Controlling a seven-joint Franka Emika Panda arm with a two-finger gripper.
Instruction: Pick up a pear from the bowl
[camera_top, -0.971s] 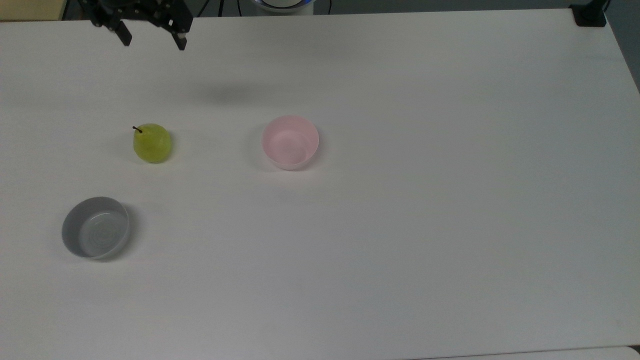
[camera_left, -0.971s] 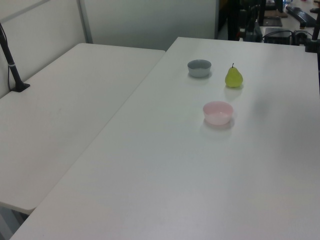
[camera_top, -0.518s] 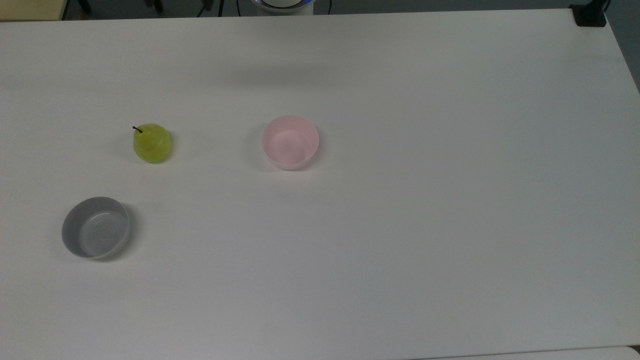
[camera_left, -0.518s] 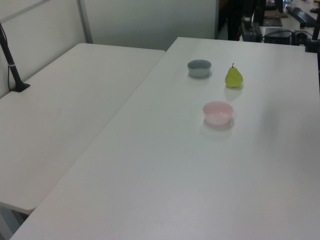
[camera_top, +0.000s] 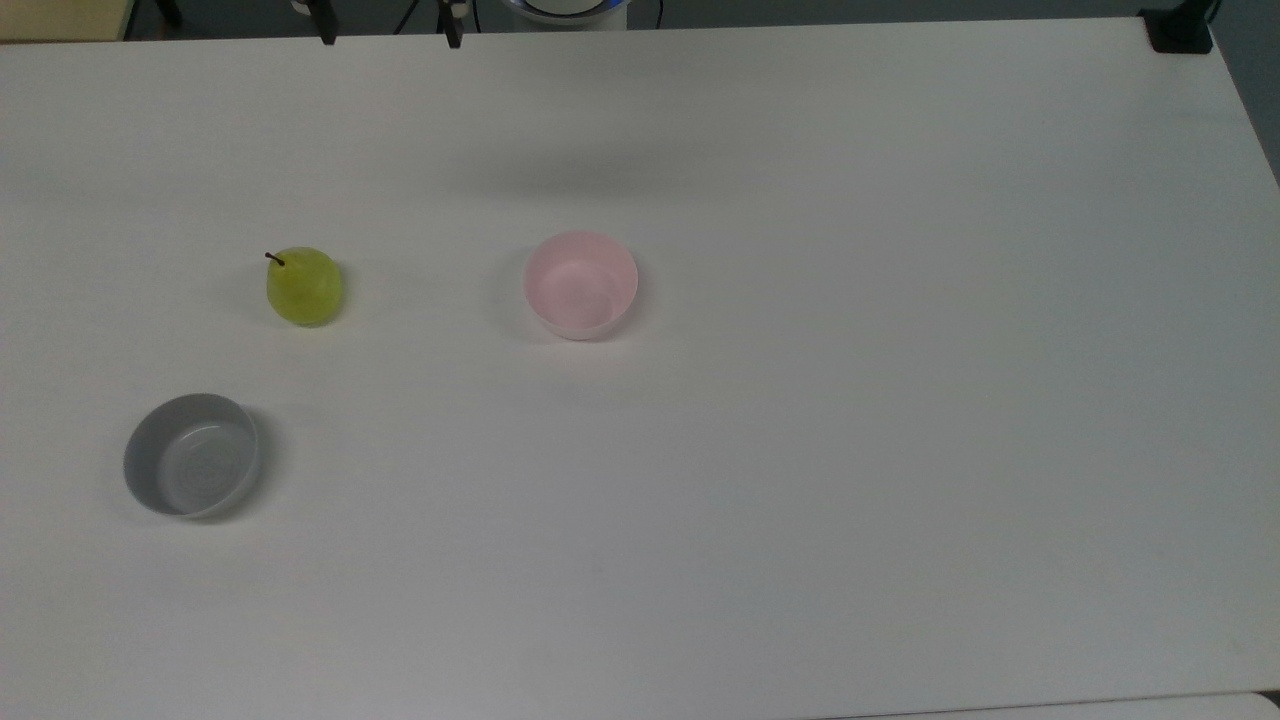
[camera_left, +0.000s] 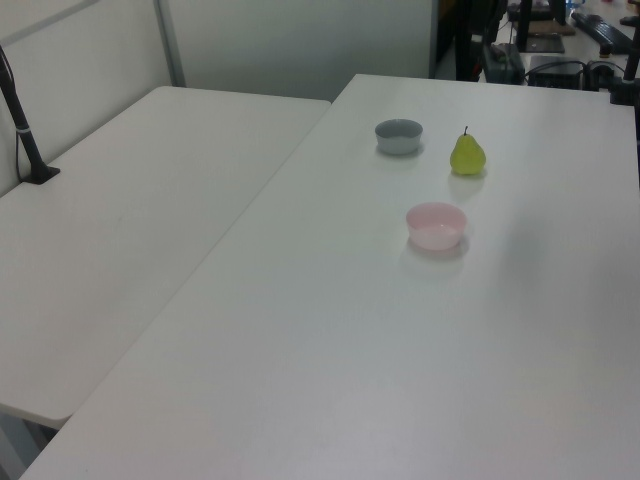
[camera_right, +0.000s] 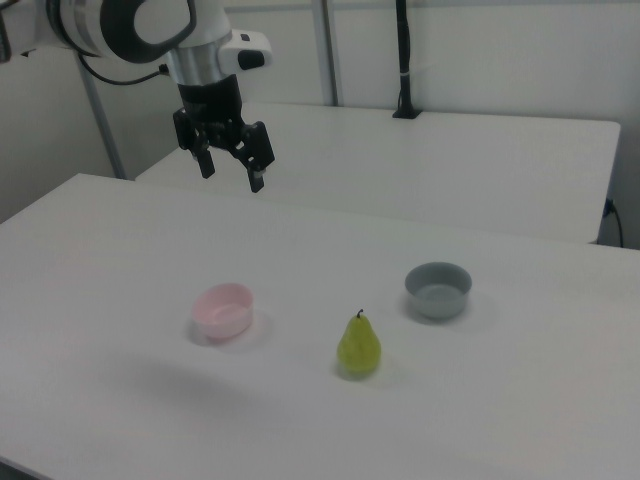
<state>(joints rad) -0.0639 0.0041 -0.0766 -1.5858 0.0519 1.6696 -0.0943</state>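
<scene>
Pear on table beside bowl; tool spread, high

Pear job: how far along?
Done: the pear is out of the pink bowl, upright on the table beside it, and the bowl is empty. In hand: nothing; the claw hangs open, high above the table. Left: nothing visible of the pick itself.
</scene>
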